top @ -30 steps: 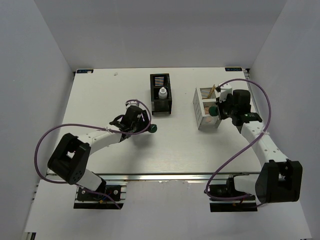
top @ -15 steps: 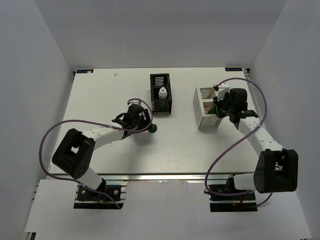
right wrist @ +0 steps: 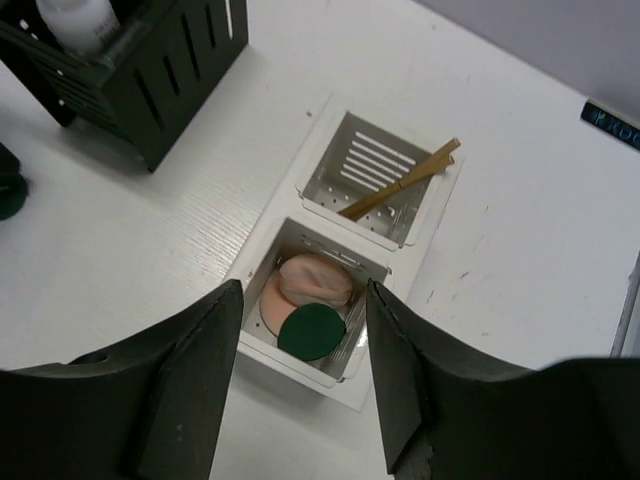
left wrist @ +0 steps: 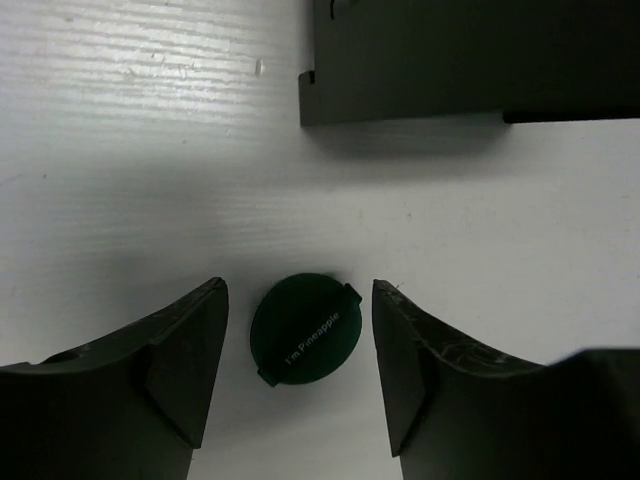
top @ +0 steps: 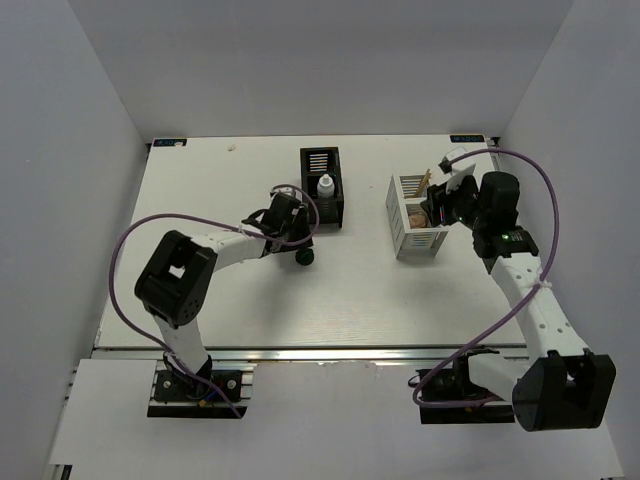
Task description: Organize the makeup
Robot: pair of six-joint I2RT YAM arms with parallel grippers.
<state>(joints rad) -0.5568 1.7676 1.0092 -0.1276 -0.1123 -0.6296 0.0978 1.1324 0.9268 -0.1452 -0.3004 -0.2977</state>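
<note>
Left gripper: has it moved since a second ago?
Yes. The left gripper shifted right and up-frame toward the black slotted organizer box, now straddling the dark green round disc.

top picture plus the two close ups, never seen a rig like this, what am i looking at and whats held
These are two robot arms bolted to the near edge of a table, each ending in a two-finger hand. The wide picture comes from a fixed camera above and behind them; each close-up comes from a wrist camera looking past its own fingers. The left hand is open, with a dark green disc lying on the table between its fingers, not gripped. The right hand is open and empty above a white organizer box holding peach puffs, another green disc and a tan stick. A black organizer box holds a small white bottle.
</note>
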